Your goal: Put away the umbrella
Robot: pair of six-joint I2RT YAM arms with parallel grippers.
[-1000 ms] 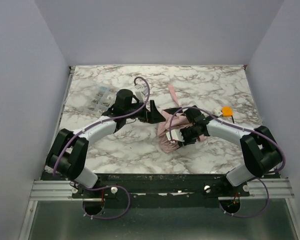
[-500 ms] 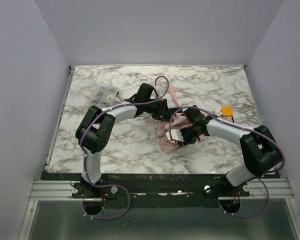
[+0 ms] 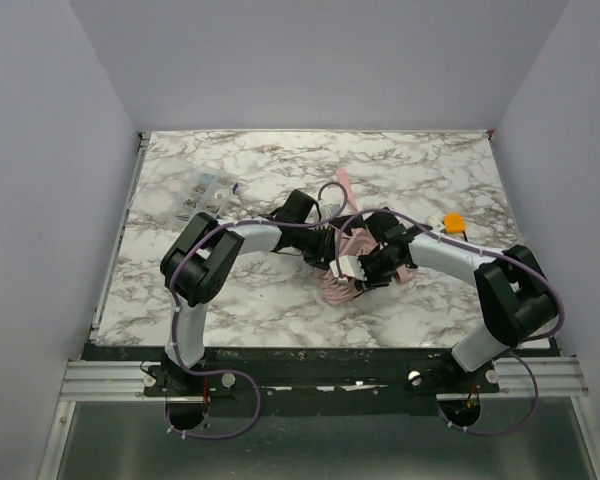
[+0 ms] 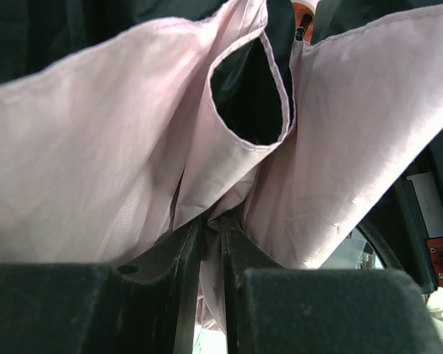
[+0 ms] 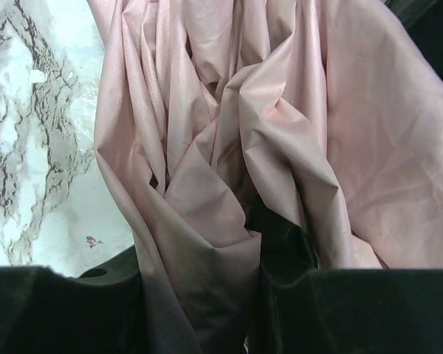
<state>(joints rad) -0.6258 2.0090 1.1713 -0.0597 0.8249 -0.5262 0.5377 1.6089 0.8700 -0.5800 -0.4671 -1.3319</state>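
Top external view gives me the umbrella (image 3: pixel 333 288) as a crumpled heap of pale pink fabric near the middle of the tabletop (image 3: pixel 430 170), a little toward the near edge. Both arms bend inward and meet over it. The left gripper (image 3: pixel 330 248) comes at the heap from the left and the right gripper (image 3: pixel 358 270) from the right, the two just beside each other. A pink strap (image 3: pixel 343 186) trails out from the heap toward the far edge.

On the left wrist camera I see the jaws drawn almost together with a thin fold of the pink cloth pinched in the narrow slit between them, and more cloth billowing above with a dark opening in it. On the right wrist camera the jaws stand partway apart, and a thick bunch of gathered folds fills the gap between them, so that gripper holds the umbrella too; marble shows at the left of that view.

A small orange object (image 3: pixel 453 221) sits near the right edge, apart from the fabric. A clear plastic box with compartments lies toward the left edge.
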